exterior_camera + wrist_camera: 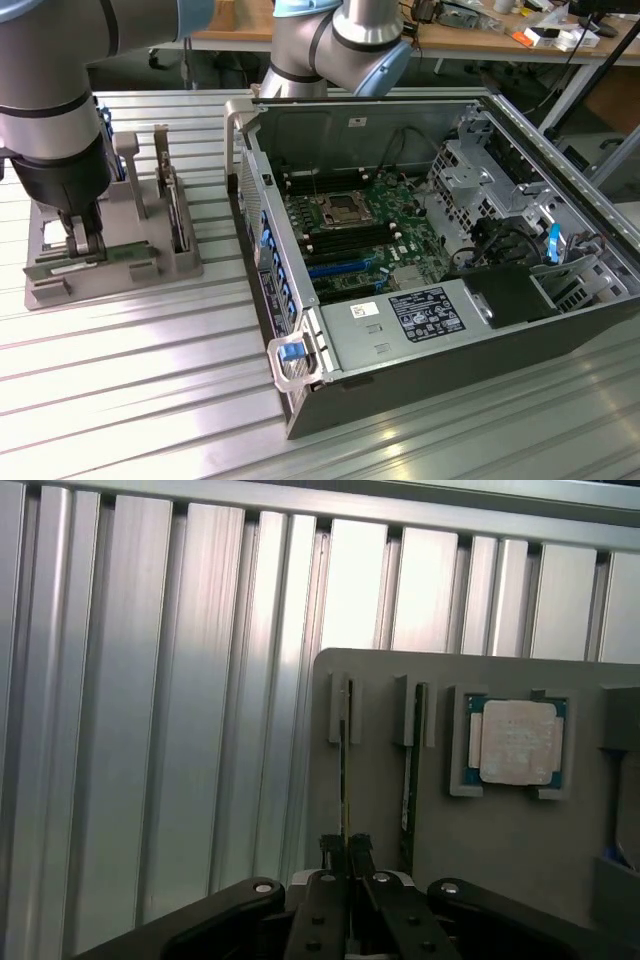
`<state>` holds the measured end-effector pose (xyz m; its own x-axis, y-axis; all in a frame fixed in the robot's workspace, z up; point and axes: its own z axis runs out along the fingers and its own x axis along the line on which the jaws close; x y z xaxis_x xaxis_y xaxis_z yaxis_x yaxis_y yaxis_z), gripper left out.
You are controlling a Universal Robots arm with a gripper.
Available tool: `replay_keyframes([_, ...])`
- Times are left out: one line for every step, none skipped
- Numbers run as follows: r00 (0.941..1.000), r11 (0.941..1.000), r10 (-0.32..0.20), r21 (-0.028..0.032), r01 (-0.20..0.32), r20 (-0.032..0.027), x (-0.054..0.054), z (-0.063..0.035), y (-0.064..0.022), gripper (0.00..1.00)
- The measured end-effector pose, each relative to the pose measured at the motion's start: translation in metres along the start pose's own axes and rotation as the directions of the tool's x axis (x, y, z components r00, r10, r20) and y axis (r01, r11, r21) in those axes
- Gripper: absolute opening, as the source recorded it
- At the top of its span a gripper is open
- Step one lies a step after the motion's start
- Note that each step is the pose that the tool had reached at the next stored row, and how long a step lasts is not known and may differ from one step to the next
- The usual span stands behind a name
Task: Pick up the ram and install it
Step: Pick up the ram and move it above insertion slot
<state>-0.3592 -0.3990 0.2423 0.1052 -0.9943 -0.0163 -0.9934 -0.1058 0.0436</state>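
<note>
The ram (343,780) shows edge-on as a thin green stick standing in a slot of the grey holder (500,830). My gripper (346,845) is shut on its edge, one dark finger on each side. In the exterior view the gripper (84,245) reaches straight down onto the green ram (120,252), which lies along the front of the holder (180,262) at that view's left. The ram still looks seated in the holder.
A second thin stick (410,780) stands in the neighbouring slot, and a square silver CPU (515,742) lies in a pocket beside it. An open computer case (400,330) with its motherboard (350,225) and memory slots (340,240) lies at the exterior view's right on the ribbed metal table (130,380).
</note>
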Motion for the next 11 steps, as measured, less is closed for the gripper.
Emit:
replay_keyframes([1.0, 1.0, 0.0, 0.0, 0.0, 0.0, 0.0, -0.0018, 0.0001, 0.13])
replay_keyframes([1.0, 1.0, 0.0, 0.0, 0.0, 0.0, 0.0, -0.0038, 0.0002, 0.13])
replay_keyframes([1.0, 1.0, 0.0, 0.0, 0.0, 0.0, 0.0, -0.005, 0.0002, 0.13])
replay_keyframes([1.0, 1.0, 0.0, 0.0, 0.0, 0.0, 0.0, -0.0067, 0.0003, 0.13])
replay_keyframes([1.0, 1.0, 0.0, 0.0, 0.0, 0.0, 0.0, -0.0082, 0.0004, 0.13])
replay_keyframes([1.0, 1.0, 0.0, 0.0, 0.0, 0.0, 0.0, -0.0099, 0.0004, 0.13])
replay_keyframes([1.0, 1.0, 0.0, 0.0, 0.0, 0.0001, 0.0, -0.0118, 0.0005, 0.13])
replay_keyframes([1.0, 1.0, 0.0, 0.0, 0.0, 0.0, 0.0, -0.0138, 0.0006, 0.13])
replay_keyframes([1.0, 1.0, 0.0, 0.0, 0.0, 0.0, 0.0, -0.015, 0.0007, 0.13])
replay_keyframes([1.0, 1.0, 0.0, 0.0001, 0.0, 0.0, 0.0, -0.0163, 0.0007, 0.13])
replay_keyframes([1.0, 1.0, 0.0, -0.0001, 0.0, 0.0, 0.0, -0.0175, 0.0008, 0.13])
